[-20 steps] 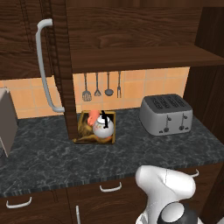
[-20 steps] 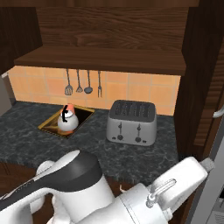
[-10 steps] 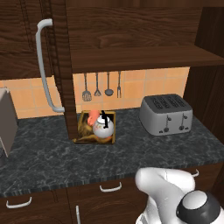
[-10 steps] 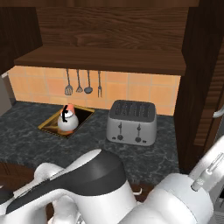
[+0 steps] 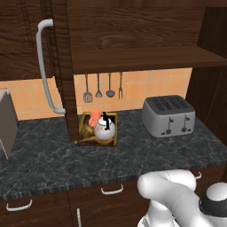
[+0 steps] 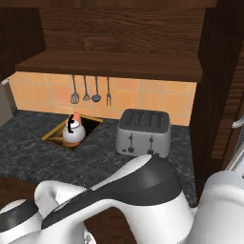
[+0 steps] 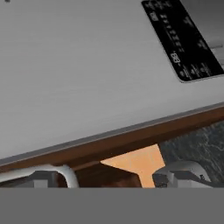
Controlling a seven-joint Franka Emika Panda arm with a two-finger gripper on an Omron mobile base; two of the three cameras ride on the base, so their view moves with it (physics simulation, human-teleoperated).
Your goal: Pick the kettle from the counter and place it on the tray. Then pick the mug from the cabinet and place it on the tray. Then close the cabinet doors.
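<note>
Kettle [image 5: 105,127] and mug [image 5: 94,119] both sit on tray [image 5: 84,141] on the table [image 5: 44,159], left of toaster [image 5: 169,116]. Cabinet door [image 5: 60,66] hangs open, bar handle [image 5: 43,66] facing out. Jaws spread wide, nothing held. Remaining thing is the door: stiff, hinged, likely light to swing; push the panel's outer edge or hook the handle.

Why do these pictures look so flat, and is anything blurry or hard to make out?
Left base view: even, rendered light; the kettle on the tray is sharp, with little shadow. Right base view: the tiled wall under the shelf is evenly bright, and the white arm looms large up close. Hand view: a pale grey panel looks soft, its dark label's markings too blurred to read.
</note>
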